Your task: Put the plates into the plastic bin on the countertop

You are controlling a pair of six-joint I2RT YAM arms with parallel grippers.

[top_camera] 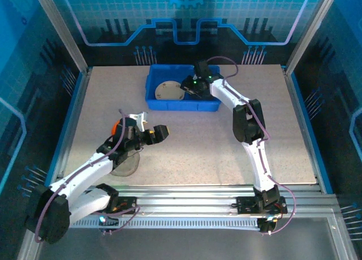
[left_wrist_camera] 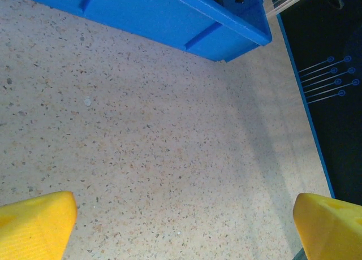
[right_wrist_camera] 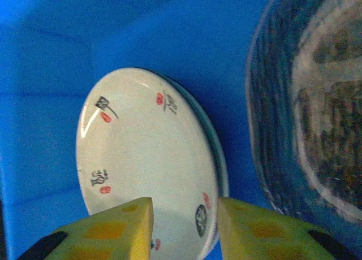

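The blue plastic bin point(top_camera: 154, 96) stands at the back middle of the beige countertop point(top_camera: 198, 141). A cream plate point(top_camera: 168, 92) with small marks lies in its left half; in the right wrist view this cream plate point(right_wrist_camera: 141, 158) rests on another plate's rim, with a blue-patterned plate point(right_wrist_camera: 317, 113) to its right. My right gripper point(top_camera: 190, 86) hangs inside the bin, open point(right_wrist_camera: 185, 229) above the cream plate and holding nothing. My left gripper point(top_camera: 162, 133) is open wide point(left_wrist_camera: 184, 226) over bare countertop in front of the bin point(left_wrist_camera: 169, 17). An orange-red plate point(top_camera: 115, 126) and a glass plate point(top_camera: 125, 165) lie partly under the left arm.
A blue and metal frame point(top_camera: 73, 110) edges the countertop, with dark, blue-patterned walls around it. The right arm point(top_camera: 249, 124) stretches from the near right base to the bin. Open surface lies between the two arms and to the far right.
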